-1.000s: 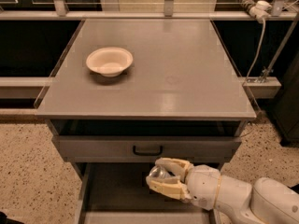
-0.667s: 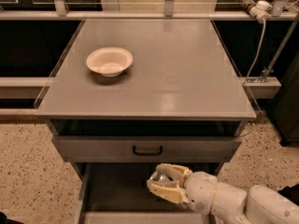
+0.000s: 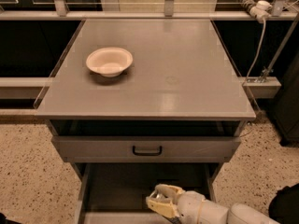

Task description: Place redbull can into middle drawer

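— Bottom centre of the frame, item one: gripper (image 3: 162, 200), cream fingers closed round the redbull can (image 3: 160, 196), pinching it from above and below as it appears.
— Can's position?
— Held over the middle drawer (image 3: 117, 190), which stands pulled open; low over the dark floor, toward its lower right part. Touching the floor or not: cannot tell.
— Axis?
— Only the shiny round end shows, facing up and left. The body is hidden between the fingers, so I judge the long axis runs back toward the wrist.
— Other items?
— Drawer front (image 3: 147, 149) with black handle, shut, just above. Bowl (image 3: 109, 61) on the tabletop (image 3: 187, 78), upper left, well apart.
— Next move?
— Probably straight down, then release; bare floor lies left of the gripper.
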{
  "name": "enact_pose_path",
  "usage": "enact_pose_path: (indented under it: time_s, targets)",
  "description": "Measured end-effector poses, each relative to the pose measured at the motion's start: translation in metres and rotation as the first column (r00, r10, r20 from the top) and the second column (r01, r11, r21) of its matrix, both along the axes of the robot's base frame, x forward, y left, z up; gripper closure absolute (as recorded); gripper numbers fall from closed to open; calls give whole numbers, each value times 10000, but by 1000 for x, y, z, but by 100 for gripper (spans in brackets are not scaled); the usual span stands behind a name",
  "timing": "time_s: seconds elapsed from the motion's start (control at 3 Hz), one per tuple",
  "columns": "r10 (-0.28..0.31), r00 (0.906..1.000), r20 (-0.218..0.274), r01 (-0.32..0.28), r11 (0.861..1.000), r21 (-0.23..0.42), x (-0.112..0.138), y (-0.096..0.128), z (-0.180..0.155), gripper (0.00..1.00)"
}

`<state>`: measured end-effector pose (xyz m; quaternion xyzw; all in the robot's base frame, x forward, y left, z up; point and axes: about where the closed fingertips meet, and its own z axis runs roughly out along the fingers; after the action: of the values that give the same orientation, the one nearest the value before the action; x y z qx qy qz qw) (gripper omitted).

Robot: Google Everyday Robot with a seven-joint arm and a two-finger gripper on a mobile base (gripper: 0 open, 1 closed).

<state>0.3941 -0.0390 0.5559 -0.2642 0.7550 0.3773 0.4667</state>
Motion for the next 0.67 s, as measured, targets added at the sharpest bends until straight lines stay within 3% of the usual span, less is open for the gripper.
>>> enact_pose_path:
  time_s: [0.67]
  targets:
    - [-86, 9965, -831, 20, 9968, -803, 18, 8, -85, 100]
